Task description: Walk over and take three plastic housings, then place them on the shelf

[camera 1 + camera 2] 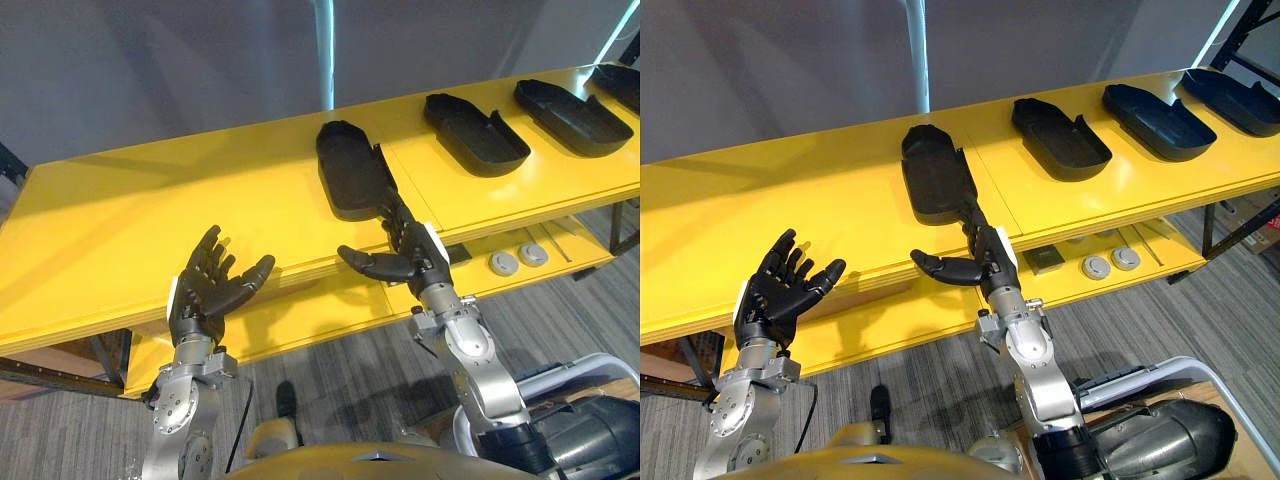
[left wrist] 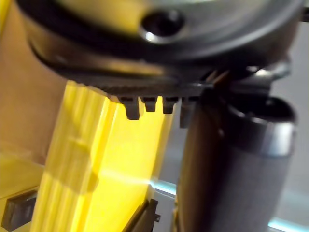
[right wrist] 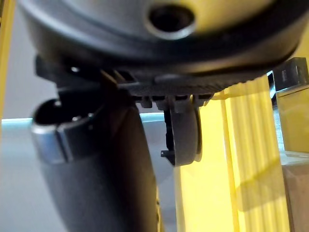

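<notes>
**Yellow bench, four black housings, both hands empty**

- Yellow bench: a long flat top that runs across the head views, with a lower tier beneath it.
- Left hand: held palm up at the bench's front edge, left of centre. The fingers are spread and relaxed, the thumb points out to the right, and it holds nothing.
- Nearest housing: a black plastic shell lying open side up on the bench top near the middle, its broad end towards the robot.
- Right hand: at the front edge, just below that broad end. The fingers are straight and reach up to the housing's near end, and the thumb is stretched out to the left. Nothing is gripped, and I cannot tell whether the fingers touch that end.
- Second housing: on the top, to the right of the first and apart from it.
- Third housing: further right, lying the same way.
- Fourth housing: at the far right edge, partly cut off.
- Grey discs: two round pieces side by side on the lower tier, to the right of the right hand.
</notes>
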